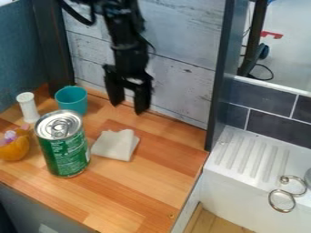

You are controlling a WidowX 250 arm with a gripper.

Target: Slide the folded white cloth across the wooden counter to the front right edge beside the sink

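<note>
Green can, cropped orange container, parted claw

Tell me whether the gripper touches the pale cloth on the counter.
Apart: the camera view shows a strip of wooden counter between the gripper and the pale cloth.

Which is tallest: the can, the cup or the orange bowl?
The green can with the silver top. It stands taller than the blue-green cup behind it and the orange bowl beside it.

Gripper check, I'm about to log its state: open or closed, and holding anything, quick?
Gripper: open, holding nothing.
</note>
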